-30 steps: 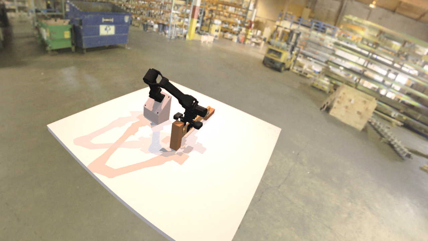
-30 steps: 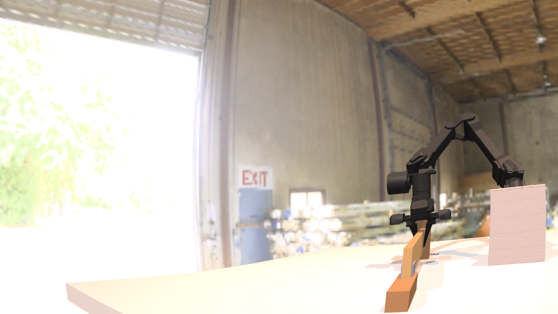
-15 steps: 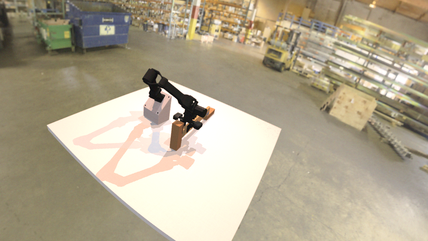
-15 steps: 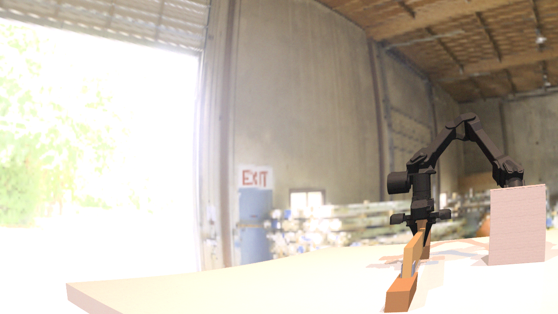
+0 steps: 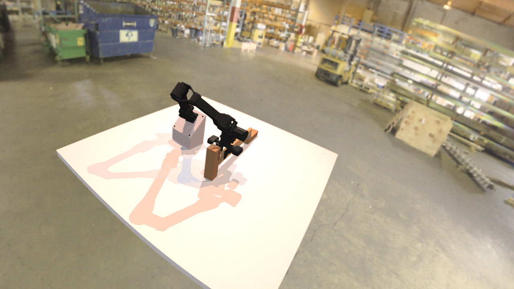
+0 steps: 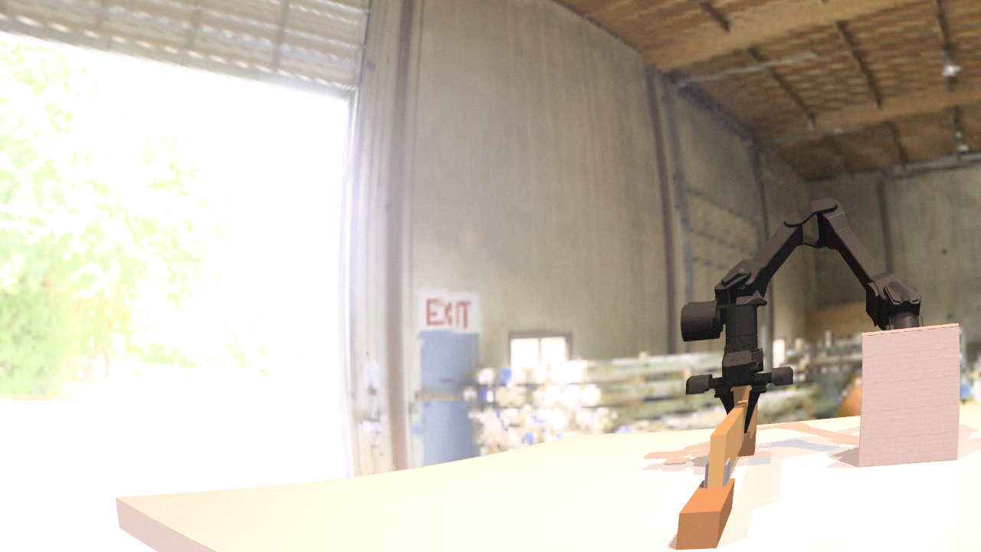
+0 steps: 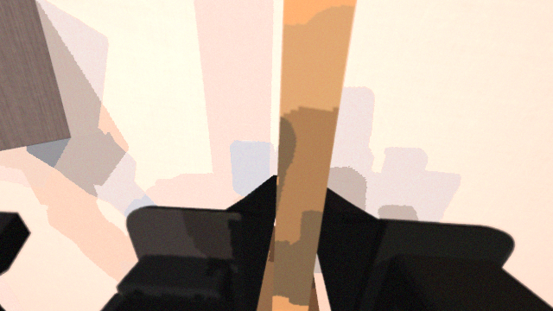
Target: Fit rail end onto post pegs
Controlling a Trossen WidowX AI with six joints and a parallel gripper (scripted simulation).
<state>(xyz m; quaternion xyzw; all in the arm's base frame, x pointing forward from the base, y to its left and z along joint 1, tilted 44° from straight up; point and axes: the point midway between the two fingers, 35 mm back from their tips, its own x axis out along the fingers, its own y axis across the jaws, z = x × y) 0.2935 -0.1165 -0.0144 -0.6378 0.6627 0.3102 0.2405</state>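
"Warehouse floor behind, one yellow forklift (image 5: pixel 334 65), two big bins: one green (image 5: pixel 70 42), one blue (image 5: pixel 123 37). Exterior view adds one EXIT sign (image 6: pixel 449 313). How many tables?"

"One, pale-topped table (image 5: pixel 280 204) (image 6: pixel 411 501) (image 7: pixel 436 108). One black arm (image 5: pixel 208 108) (image 6: pixel 775 264) on it, mounted on one pale, sloped pedestal (image 5: pixel 188 139) (image 6: pixel 909 394) (image 7: pixel 26 78)."

"Wooden pieces?"

"Count three. One upright post (image 5: pixel 211 164) (image 6: pixel 752 440) (image 7: pixel 265 295), one low footboard block (image 5: pixel 253 135) (image 6: pixel 703 518), one long rail (image 5: pixel 237 142) (image 6: pixel 723 449) (image 7: pixel 313 78) running between them."

"Gripper state?"

"One gripper (image 5: pixel 225 153) (image 6: pixel 741 415) (image 7: pixel 291 181), pointing down, two fingers mostly closed, one against each side of the rail. Firm hold, near the post end. Opening is narrow, about the rail's thickness."

"Rail ends?"

"Far one sits in the bracket on the footboard block. Near one is up off the table, beside the post. Whether wood meets wood there: cannot tell, fingers and post block the line of sight."

"Pegs and holes?"

"Should be two of each; none of the four visible, so fit unconfirmed. Exact level of the rail also unclear. Many overlapping shadows on the tabletop, not counted."
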